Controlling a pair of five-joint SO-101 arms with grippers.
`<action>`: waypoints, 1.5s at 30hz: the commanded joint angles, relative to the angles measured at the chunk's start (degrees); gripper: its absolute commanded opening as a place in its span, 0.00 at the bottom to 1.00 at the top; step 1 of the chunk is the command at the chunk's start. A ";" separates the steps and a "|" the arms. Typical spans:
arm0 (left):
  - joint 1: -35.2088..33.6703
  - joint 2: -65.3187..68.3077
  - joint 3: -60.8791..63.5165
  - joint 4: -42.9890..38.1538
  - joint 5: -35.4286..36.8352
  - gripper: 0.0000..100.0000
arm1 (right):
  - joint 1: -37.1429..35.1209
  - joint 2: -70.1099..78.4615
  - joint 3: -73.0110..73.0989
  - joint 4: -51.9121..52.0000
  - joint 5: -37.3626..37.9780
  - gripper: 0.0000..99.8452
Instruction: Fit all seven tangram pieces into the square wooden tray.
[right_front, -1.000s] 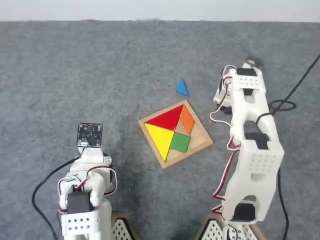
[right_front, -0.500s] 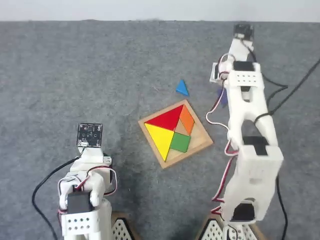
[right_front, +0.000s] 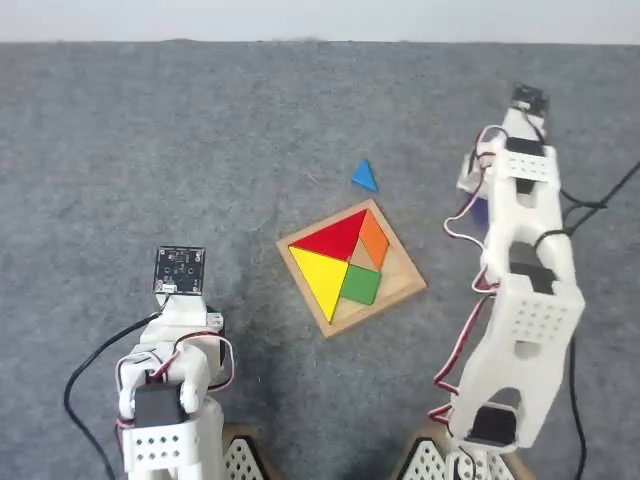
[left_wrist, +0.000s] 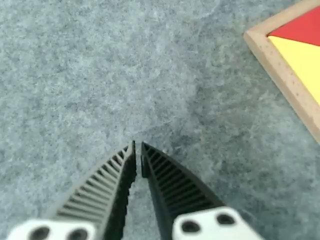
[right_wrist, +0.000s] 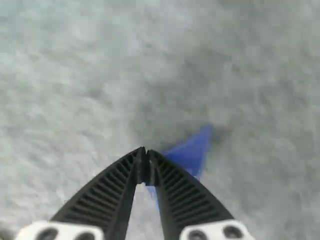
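Hovering low over the grey felt mat (right_front: 150, 140), the right gripper (right_wrist: 145, 159) is showing its jaws pressed together at the tips. A dark blue tangram piece (right_wrist: 192, 147) is showing just beyond and partly beneath them, well apart from the square wooden tray (right_front: 398, 297). Whether the tips are nipping its corner I cannot tell. The left gripper (left_wrist: 138, 147) is sitting near the tray's corner, jaws all but touching and holding nothing. 4 fitted pieces (right_front: 322, 277) (red, yellow, orange, green) are filling most of the tray, and a small blue triangle (right_front: 365, 177) is waiting on the mat near it. The dark blue piece is looking light, stiff, thin and probably slick-faced. Gripping across 2 opposite edges near its middle is likely going to hold better than a corner pinch.
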 joint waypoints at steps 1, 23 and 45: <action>-0.09 -1.05 -0.75 0.18 0.97 0.02 | 1.19 -6.11 5.36 1.54 0.26 0.01; -0.09 -1.05 -0.75 0.18 0.97 0.02 | -0.75 -62.02 53.63 -21.93 5.71 0.01; -0.09 -1.05 -0.75 0.18 0.97 0.02 | 10.33 -7.96 11.43 -6.46 7.82 0.01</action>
